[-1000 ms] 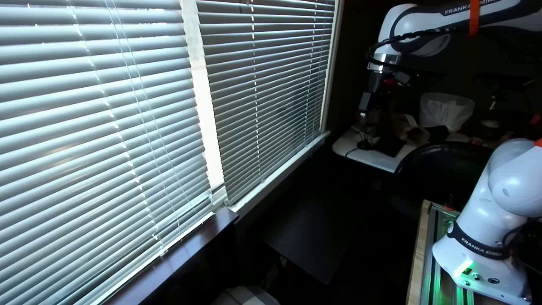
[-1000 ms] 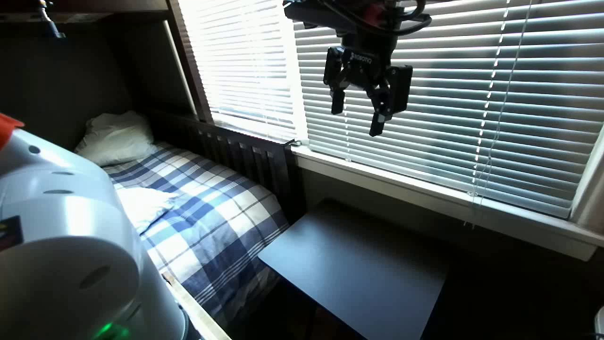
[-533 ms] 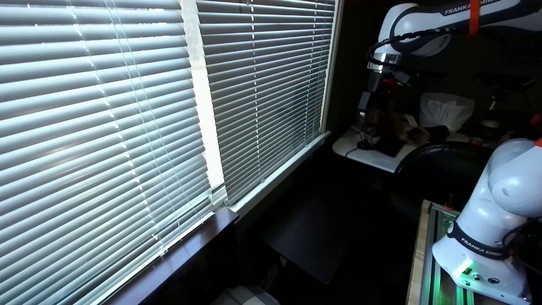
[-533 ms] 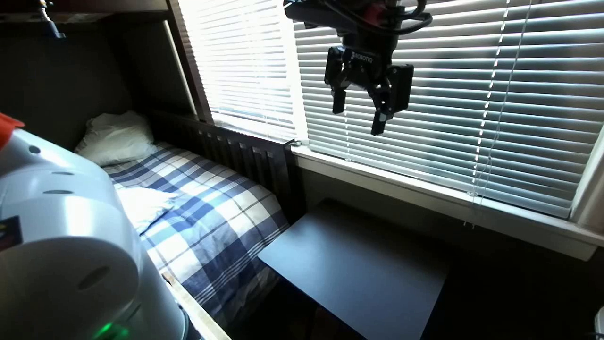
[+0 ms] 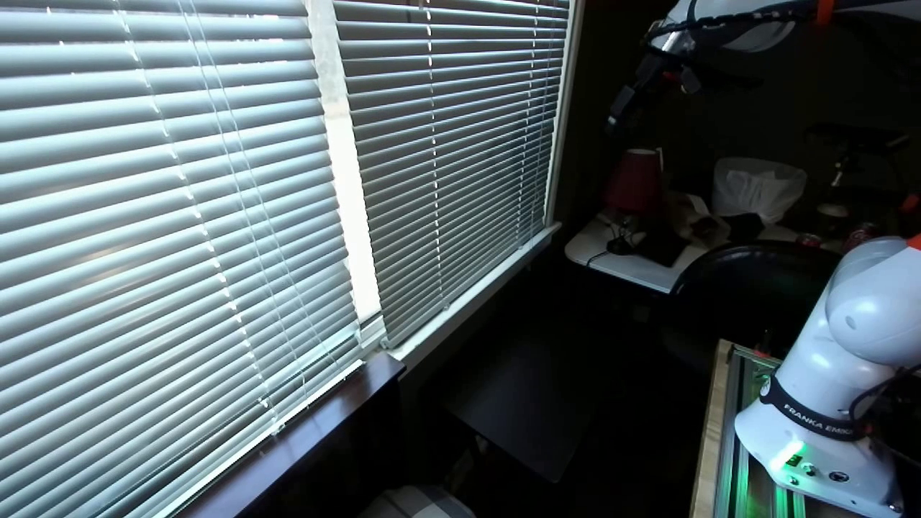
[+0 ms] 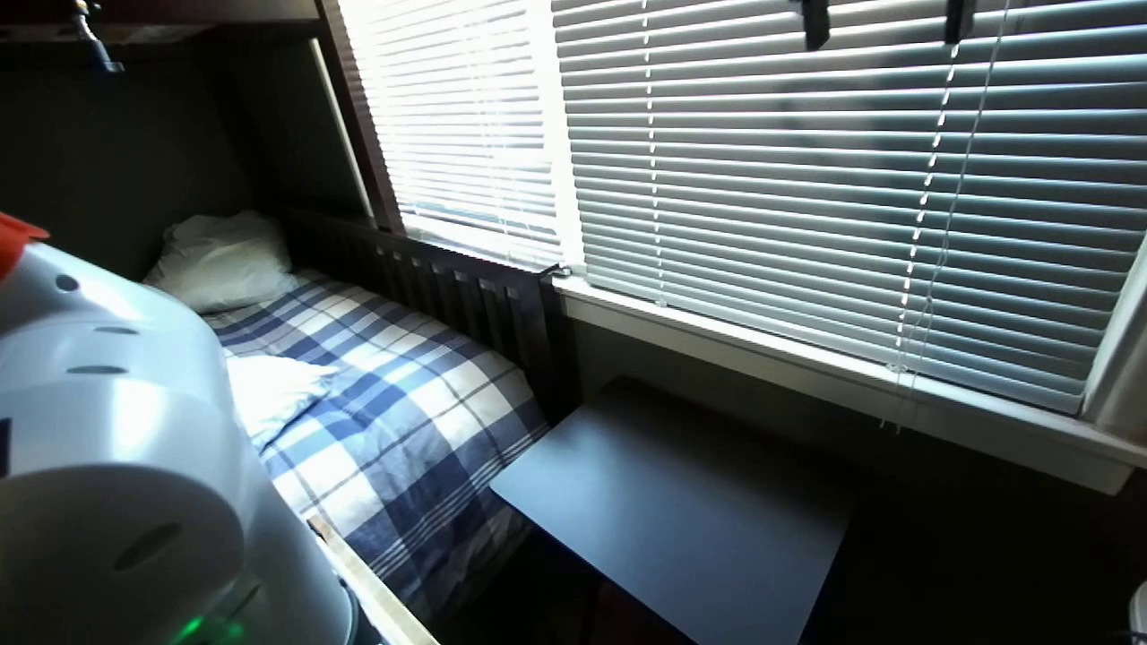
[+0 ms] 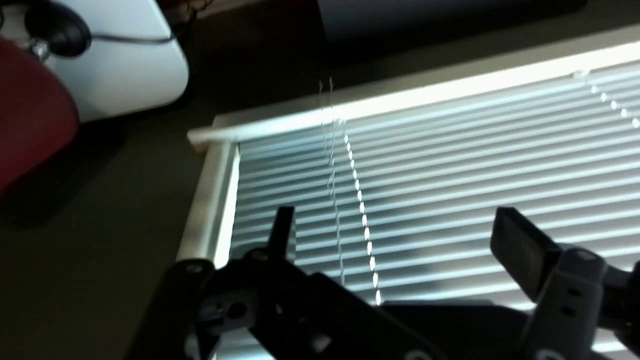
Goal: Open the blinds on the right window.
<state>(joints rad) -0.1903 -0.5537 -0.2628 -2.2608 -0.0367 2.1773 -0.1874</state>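
The blinds, pale grey-white horizontal slats, hang lowered over the right window in both exterior views and fill much of the wrist view. The slats look tilted, with thin bright lines between them. The window's pale sill shows below; its glass is mostly hidden by the slats. A thin pull cord hangs at one side and shows in the wrist view, between the fingers' outlines. My gripper is open and empty, facing the slats. Its fingertips show at an exterior view's top edge.
A second set of blinds hangs past the white upright. A dark table stands under the sill, beside a bed with a plaid cover. A red lamp stands on a white table near a black chair.
The gripper hung still at first. In the last half second it has risen, tilted, and moved towards the blinds' cord side, uncovering the red lamp. The slats look unchanged.
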